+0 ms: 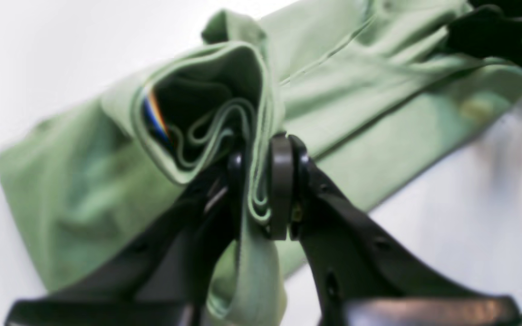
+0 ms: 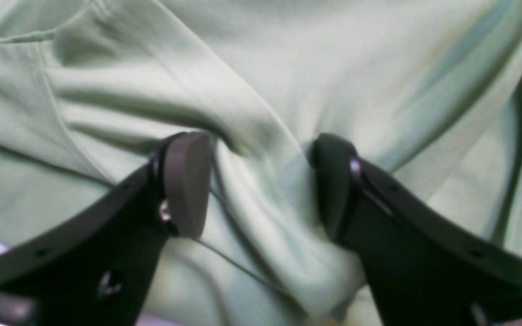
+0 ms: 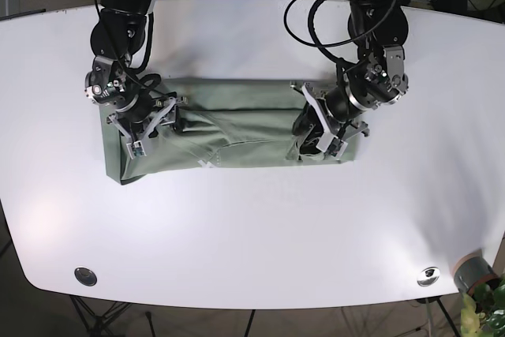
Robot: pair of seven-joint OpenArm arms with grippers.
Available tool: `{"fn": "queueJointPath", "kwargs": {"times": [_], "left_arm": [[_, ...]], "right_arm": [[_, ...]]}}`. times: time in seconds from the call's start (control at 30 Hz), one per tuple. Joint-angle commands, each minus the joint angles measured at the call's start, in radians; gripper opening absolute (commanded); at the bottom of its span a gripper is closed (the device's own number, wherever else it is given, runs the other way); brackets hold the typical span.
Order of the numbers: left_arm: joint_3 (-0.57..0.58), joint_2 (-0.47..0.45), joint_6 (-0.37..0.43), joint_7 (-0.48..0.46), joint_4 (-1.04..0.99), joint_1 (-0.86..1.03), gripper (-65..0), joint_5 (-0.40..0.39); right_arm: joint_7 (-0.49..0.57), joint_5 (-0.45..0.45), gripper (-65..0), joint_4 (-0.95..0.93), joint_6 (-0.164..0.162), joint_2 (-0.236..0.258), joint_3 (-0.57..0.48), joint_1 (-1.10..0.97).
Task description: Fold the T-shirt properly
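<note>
shirt: the pale green cotton T-shirt point(image 3: 229, 132) is laid as a long band on the white table point(image 3: 252, 234)
left gripper point(image 1: 261, 190): clamped on stacked hems
right gripper point(image 2: 261, 181): spread wide, fabric bunched between, nothing pinched
risk: layers could be slipped or dragged crooked, probably, if only one end is lifted

White table point(image 3: 252, 226); two metal discs point(image 3: 85, 276) near its front corners; plant point(image 3: 485, 317) beyond.

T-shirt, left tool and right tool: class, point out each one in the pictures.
T-shirt point(image 3: 237, 128), base view, on its bare middle panel.
Left tool point(image 1: 261, 188), left wrist view, between the tips pinching the layered hem.
Right tool point(image 2: 261, 181), right wrist view, between the spread tips.
</note>
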Motion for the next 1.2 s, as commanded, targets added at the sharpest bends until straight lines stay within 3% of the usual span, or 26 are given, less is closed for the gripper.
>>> {"fn": "queueJointPath", "kwargs": {"times": [0.0,0.3,0.57,0.73,0.9,1.03,1.17], "left_arm": [[0.022,0.0,0.013,-0.024,-0.007,-0.025,-60.1,-0.025],[0.034,0.0,0.028,-0.024,-0.09,-0.068,-58.8,-0.025],[0.114,0.0,0.028,-0.024,-0.093,-0.068,-37.8,-0.022],[0.215,-0.009,0.031,-0.025,-0.035,-0.068,-35.7,-0.014],[0.226,-0.008,0.097,-0.071,0.115,-0.051,-35.3,0.084],[0.192,-0.011,0.099,-0.102,0.155,-0.026,-35.4,0.088],[0.109,-0.011,0.099,-0.1,0.148,-0.025,-35.6,0.088]], "right_arm": [[-0.023,-0.005,-30.0,0.011,0.006,0.001,0.001,0.003],[-0.023,-0.005,-30.0,0.02,0.006,0.0,0.001,0.003],[-0.023,-0.005,-30.0,0.03,0.006,0.0,0.0,0.003],[-0.024,-0.005,-30.0,0.03,0.006,-0.002,-0.002,0.005],[-0.024,0.001,-30.0,0.046,0.007,-0.002,0.003,0.003],[-0.041,0.129,-30.0,0.112,0.018,0.003,0.006,-0.006],[-0.108,0.323,-29.6,0.158,0.016,0.037,0.064,-0.006]]}}
